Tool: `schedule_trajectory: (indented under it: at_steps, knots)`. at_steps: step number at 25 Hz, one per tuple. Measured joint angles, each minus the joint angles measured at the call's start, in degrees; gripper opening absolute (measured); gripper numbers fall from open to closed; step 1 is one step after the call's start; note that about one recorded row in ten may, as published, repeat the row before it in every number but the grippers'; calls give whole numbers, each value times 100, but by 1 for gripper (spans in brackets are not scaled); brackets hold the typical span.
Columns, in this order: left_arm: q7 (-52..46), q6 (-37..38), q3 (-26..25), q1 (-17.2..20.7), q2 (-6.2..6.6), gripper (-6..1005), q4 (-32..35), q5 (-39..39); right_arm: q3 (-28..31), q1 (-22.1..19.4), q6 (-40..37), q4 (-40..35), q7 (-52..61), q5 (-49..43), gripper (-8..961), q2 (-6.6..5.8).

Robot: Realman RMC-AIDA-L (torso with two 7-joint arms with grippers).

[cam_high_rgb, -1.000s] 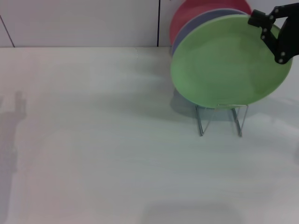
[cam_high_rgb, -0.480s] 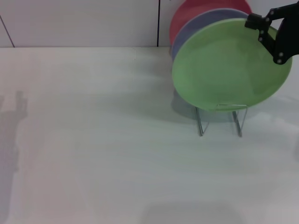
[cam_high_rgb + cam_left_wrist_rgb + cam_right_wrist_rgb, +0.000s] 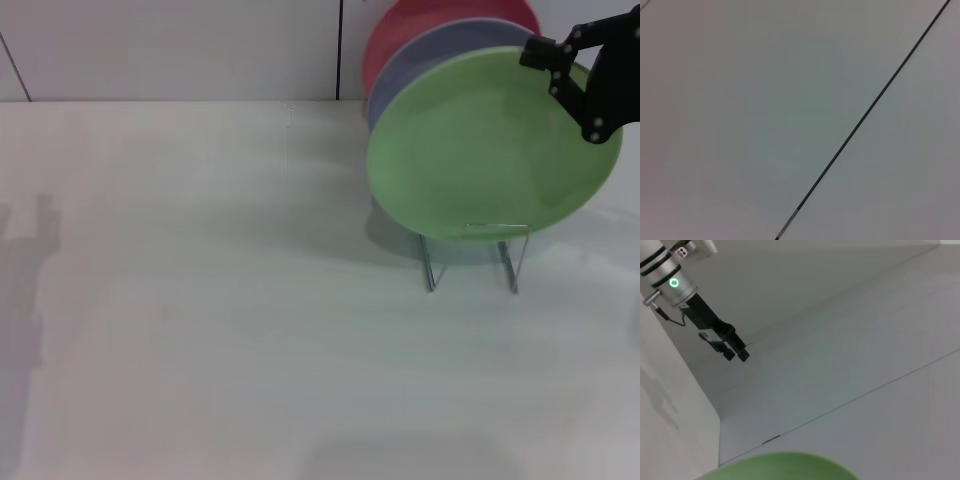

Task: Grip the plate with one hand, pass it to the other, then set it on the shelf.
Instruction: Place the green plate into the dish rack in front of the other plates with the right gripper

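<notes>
Right tool [image 3: 562, 62] at plate [image 3: 490, 140] upper rim

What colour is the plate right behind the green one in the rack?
Lavender, a muted blue-purple, between the green plate and a red one. The head view shows it best.

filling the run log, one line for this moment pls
stage: placing | right gripper: at top edge of green plate | plate: upright in wire rack, front of purple plate | left gripper: raised, away
</notes>
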Motion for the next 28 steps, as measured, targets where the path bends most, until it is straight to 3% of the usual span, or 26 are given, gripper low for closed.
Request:
schedule_trajectory:
  at_steps: [20, 24, 28]
  knots:
    - [-13, -18, -5, -3, 0, 602, -9, 19, -151, 0, 288, -9, -40, 0, 21, 80]
    - [-13, -25, -5, -8, 0, 602, -11, 16, -157, 3, 383, -70, -44, 119, 21, 155]
    - [-13, -77, -5, 15, 6, 602, -55, 10, -201, 30, 421, -372, 32, 153, 24, 329]
